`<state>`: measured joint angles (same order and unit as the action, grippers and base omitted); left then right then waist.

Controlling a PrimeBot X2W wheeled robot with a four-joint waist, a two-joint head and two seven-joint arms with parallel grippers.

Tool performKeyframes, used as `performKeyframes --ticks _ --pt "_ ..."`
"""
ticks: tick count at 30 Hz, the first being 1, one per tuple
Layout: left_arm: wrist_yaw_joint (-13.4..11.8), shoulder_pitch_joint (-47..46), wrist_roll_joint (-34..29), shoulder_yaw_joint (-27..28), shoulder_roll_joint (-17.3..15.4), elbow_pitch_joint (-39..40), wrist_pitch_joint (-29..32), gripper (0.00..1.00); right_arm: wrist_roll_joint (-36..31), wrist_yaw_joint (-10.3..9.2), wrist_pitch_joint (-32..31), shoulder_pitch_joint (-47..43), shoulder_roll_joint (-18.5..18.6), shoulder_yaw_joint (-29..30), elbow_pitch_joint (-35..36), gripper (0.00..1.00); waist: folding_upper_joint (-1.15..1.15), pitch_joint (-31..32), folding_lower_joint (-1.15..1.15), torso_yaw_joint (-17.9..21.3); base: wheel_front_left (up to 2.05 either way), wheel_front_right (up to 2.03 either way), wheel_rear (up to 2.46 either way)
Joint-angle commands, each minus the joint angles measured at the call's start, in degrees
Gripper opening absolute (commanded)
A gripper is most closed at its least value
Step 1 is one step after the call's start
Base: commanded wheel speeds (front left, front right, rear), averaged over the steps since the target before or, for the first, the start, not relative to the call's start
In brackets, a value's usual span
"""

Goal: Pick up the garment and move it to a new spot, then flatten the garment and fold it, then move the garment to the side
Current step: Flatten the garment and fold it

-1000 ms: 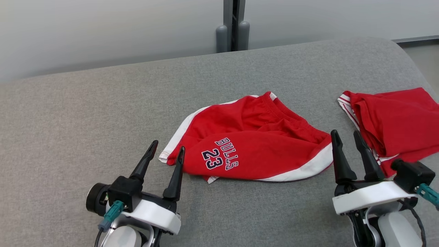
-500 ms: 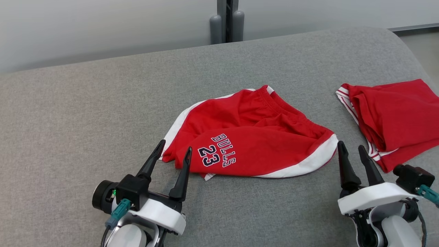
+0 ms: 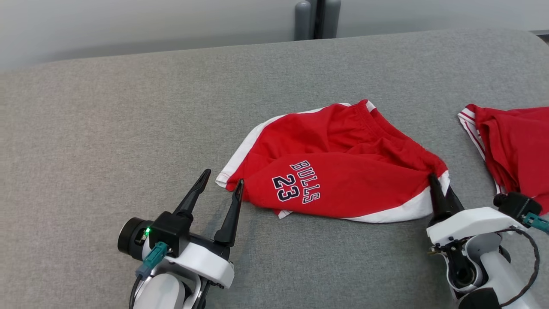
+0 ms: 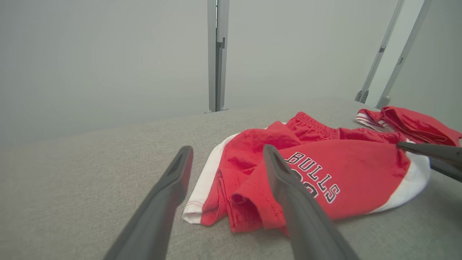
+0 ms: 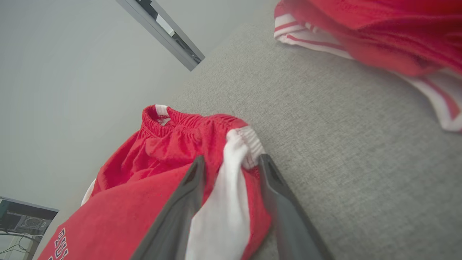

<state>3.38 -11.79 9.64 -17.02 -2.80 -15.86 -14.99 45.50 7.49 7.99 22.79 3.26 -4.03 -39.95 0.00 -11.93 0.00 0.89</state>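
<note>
A pair of red cloth shorts (image 3: pixel 343 171) with white side bands and the dark words BULLS 23 lies in the middle of a wide, soft grey cloth surface (image 3: pixel 128 107). The shorts are crumpled, not flat. The stretchy waist points to the back and to the right. The leg ends point to the left and to the front. The words are on the front leg.

The left gripper (image 3: pixel 224 176) is raised above the surface near the left leg end of the shorts. Its two long dark fingers are spread wide apart, and it holds nothing. In the left wrist view, the white edge of the leg end lies in the gap between the fingers, and the right finger is in front of the red cloth. I cannot tell if it touches the cloth.

The right gripper (image 3: pixel 439 184) is at the right corner of the shorts, where the white band meets the waist. Its fingers are close together there. In the right wrist view, one finger is on each side of the white band, and the cloth fills the gap between them. I cannot tell if they squeeze the cloth tight or just sit beside it.

Another red cloth garment (image 3: pixel 514 146) with thin white stripes lies folded at the right edge of the grey surface, apart from the shorts. Two round grey posts (image 3: pixel 302 19) stand behind the surface, in front of a pale grey wall (image 3: pixel 128 25).
</note>
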Motion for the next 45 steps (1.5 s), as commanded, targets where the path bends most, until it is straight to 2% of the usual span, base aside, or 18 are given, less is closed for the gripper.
performKeyframes --ticks 1,8,13,18,22,26,32,37,38,39,42,45 --pt "-0.15 -0.69 0.12 0.06 -0.23 -0.14 -0.23 1.0 0.63 -0.01 -0.04 0.9 0.68 0.2 -0.25 0.0 0.0 -0.02 0.0 -0.68 0.0 0.0 0.0" --pt "-0.47 -0.09 0.85 -0.26 -0.22 -0.13 -0.23 1.0 6.43 -0.01 3.04 5.63 3.3 2.45 0.98 0.0 0.0 0.58 0.0 -3.1 0.0 0.0 0.0" --pt "-0.89 0.06 1.99 -1.07 -0.21 -0.03 -0.23 1.0 5.8 0.0 4.35 12.97 7.4 2.94 3.64 0.0 0.0 1.43 0.0 -4.86 0.0 0.0 0.0" --pt "-1.66 0.83 3.56 -2.08 -0.22 0.18 -0.23 1.0 5.04 -0.01 2.4 21.58 8.06 -0.6 8.6 0.0 0.0 2.8 0.0 -6.91 0.0 0.0 0.0" --pt "-2.24 1.48 4.62 -2.74 -0.22 0.47 -0.23 1.0 4.65 0.0 0.52 26.11 5.73 -5.54 13.44 0.0 0.0 3.52 0.0 -8.95 0.0 0.0 0.0" --pt "-2.64 1.84 5.34 -3.0 -0.21 0.71 -0.23 1.0 1.38 -0.01 -1.29 26.65 3.1 -12.68 16.24 0.0 0.0 3.85 0.0 -11.23 0.0 0.0 0.0" --pt "-2.59 2.54 10.53 -2.97 -0.2 1.31 -0.23 1.0 -3.52 -0.01 -2.98 20.06 0.05 -25.19 10.59 0.0 0.0 3.49 0.0 -14.03 0.0 0.0 0.0" --pt "-2.78 1.4 11.16 -3.58 -0.26 0.98 -0.23 1.0 0.54 -0.01 -2.0 14.59 -0.15 -38.46 7.15 0.0 0.0 3.29 0.0 -15.9 0.0 0.0 0.0" --pt "-2.93 1.31 11.26 -3.56 -0.25 1.01 -0.23 1.0 0.72 -0.01 -1.48 14.42 -0.09 -40.62 6.29 0.3 0.0 3.27 0.0 -16.01 0.0 0.0 0.0" --pt "-2.91 1.23 11.31 -3.53 -0.21 1.09 -0.23 1.0 1.29 -0.02 -1.63 14.12 -0.04 -42.5 5.21 1.0 0.0 3.19 0.0 -16.07 0.0 0.0 0.0" --pt "-3.04 1.22 11.17 -3.23 -0.2 1.17 -0.23 1.0 1.52 -0.02 -1.6 14.96 -0.12 -47.1 3.21 1.0 0.0 3.02 0.0 -15.91 0.0 0.0 0.0" --pt "-3.28 1.4 11.02 -2.75 -0.26 1.23 -0.23 1.0 2.58 -0.02 -1.17 15.61 -0.13 -48.12 2.39 1.0 0.0 2.93 0.0 -15.38 0.0 0.0 0.0"
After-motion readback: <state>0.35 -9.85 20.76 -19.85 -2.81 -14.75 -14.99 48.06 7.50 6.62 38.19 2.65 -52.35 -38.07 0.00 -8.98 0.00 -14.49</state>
